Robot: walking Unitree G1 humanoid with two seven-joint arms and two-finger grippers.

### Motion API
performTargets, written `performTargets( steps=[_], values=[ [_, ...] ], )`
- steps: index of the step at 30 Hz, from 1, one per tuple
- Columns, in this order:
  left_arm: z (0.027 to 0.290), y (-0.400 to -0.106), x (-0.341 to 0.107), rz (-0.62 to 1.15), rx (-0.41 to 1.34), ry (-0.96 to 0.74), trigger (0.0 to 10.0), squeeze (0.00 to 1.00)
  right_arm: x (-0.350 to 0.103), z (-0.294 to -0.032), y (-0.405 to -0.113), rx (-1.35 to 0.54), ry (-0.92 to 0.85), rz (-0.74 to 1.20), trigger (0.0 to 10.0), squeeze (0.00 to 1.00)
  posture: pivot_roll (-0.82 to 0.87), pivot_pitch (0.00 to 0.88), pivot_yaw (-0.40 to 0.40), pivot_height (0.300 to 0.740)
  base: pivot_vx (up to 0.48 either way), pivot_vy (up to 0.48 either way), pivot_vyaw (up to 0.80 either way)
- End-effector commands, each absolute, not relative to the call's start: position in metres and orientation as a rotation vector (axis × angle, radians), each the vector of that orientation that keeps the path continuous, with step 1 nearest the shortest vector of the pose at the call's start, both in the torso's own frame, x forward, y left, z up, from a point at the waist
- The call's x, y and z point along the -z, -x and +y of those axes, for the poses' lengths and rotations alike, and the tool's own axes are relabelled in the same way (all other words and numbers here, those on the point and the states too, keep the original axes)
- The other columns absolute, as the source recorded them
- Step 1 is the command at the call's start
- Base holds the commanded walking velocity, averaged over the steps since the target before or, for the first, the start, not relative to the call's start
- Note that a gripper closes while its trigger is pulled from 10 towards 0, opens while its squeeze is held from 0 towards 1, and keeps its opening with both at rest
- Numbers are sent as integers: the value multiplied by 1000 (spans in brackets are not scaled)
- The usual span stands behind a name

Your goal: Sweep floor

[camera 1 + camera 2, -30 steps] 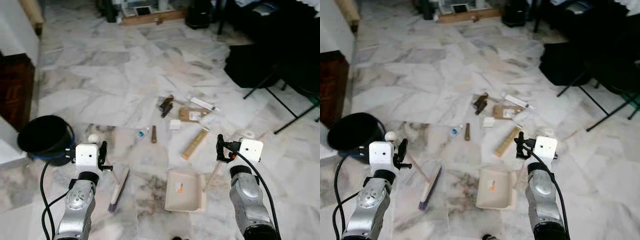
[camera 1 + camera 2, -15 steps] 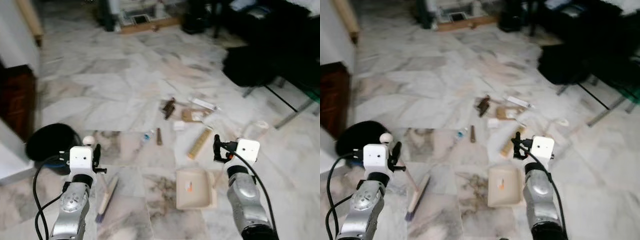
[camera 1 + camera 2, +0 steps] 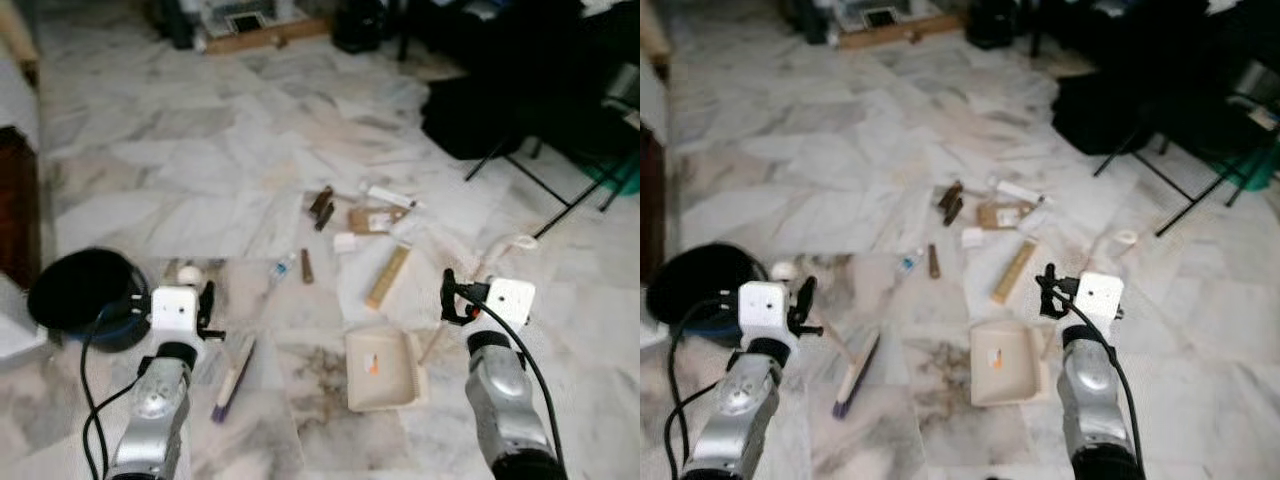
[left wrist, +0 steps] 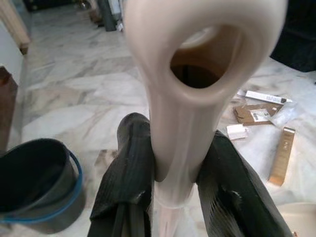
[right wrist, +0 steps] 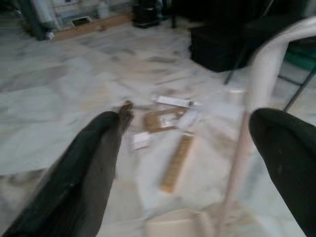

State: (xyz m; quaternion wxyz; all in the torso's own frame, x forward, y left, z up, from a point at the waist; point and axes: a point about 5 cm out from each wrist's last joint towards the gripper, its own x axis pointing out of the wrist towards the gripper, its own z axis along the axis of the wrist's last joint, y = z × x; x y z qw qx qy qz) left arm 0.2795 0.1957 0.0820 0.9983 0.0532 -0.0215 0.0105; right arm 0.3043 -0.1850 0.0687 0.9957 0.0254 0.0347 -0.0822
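Gripped near its ringed top end, the cream broom handle (image 4: pixel 185 128) is clamped between the two black fingers (image 4: pixel 129 173) of the left gripper (image 3: pixel 207 312), whose jaws are closed tight on it. From there the handle slopes down to the broom head (image 3: pixel 233 378), which lies on the marble floor (image 3: pixel 200 170) just right of the left arm, bristles at its near end. A black bucket (image 3: pixel 82 295) with a blue rim is seen to the left of that arm.

On the right, the right gripper (image 3: pixel 449 297) is held above the floor with its jaws spread wide; its fingers (image 5: pixel 74 182) stand well apart, and the pale dustpan handle (image 5: pixel 252 128) rises between them, close to one finger, though contact cannot be told. The cream dustpan (image 3: pixel 380 368) rests flat on the floor near the middle, just left of the right arm.

Beyond the dustpan, litter is scattered across the tiles: a long tan box (image 3: pixel 388 276), a flattened cardboard piece (image 3: pixel 372 219), a small white scrap (image 3: pixel 345 242), a brown stick (image 3: pixel 307 266), a small bottle (image 3: pixel 283 268) and a dark brown piece (image 3: pixel 322 206). Dark furniture (image 3: pixel 500 90) and thin black stand legs (image 3: pixel 560 190) are seen at the far right.
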Motion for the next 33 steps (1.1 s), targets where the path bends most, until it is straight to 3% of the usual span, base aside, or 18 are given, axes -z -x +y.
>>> performTargets(
  steps=[1, 21, 33],
  values=[
    [191, -282, -90, -82, -5, -110, 10000, 0, -68, -193, -302, 188, -44, 68, 10000, 0, 13, 130, 29, 740, 244, 0, 0],
    [192, -283, -90, -79, -4, -113, 10000, 0, -66, -192, -301, 187, -32, 83, 10000, 0, 15, 128, 31, 740, 169, 0, 0],
    [193, -283, -89, -75, -3, -110, 10000, 0, -66, -191, -301, 187, -33, 82, 10000, 0, 14, 125, 33, 740, 0, 0, 0]
  ],
)
